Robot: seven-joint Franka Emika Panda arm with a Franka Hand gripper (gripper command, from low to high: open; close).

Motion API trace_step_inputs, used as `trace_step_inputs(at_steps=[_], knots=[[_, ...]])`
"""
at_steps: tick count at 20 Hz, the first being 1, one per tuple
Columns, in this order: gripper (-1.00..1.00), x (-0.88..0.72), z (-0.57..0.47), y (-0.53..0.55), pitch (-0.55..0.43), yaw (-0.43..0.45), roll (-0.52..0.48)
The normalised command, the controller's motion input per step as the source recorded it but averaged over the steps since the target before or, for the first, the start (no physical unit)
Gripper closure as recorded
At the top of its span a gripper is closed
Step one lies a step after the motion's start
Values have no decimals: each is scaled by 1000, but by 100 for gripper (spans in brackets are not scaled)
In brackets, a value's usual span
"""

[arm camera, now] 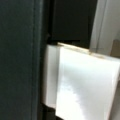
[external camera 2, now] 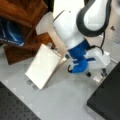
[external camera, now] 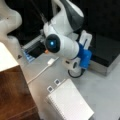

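Observation:
In both front views the white arm is folded low over the grey table (external camera: 105, 87). Its gripper (external camera: 85, 39) sits on a blue mount (external camera: 85, 56) and points toward a black raised platform (external camera: 106, 51), close to that platform's edge. In a front view the gripper (external camera 2: 97, 73) hangs just above the table, beside the black platform (external camera 2: 107, 96). I see nothing in it from either front view. The wrist view is filled by a pale flat block (arm camera: 82, 85) next to a dark surface (arm camera: 20, 60).
A white spiral notebook (external camera: 70, 102) (external camera 2: 43, 66) lies flat on the table near the arm. A wooden shelf unit (external camera: 15, 95) (external camera 2: 23, 15) stands beside it, holding a blue book (external camera 2: 10, 32). A white cable (external camera: 47, 65) crosses the table. A black perforated board (external camera 2: 13, 107) lies at a front view's bottom left.

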Motion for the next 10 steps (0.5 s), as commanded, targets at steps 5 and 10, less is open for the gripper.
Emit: trace_step_inputs(at_steps=[5,10], knots=[[-100,-168,-192,101,-69,-148,256],[-100,-115,-105,97,-93,-124,249]])
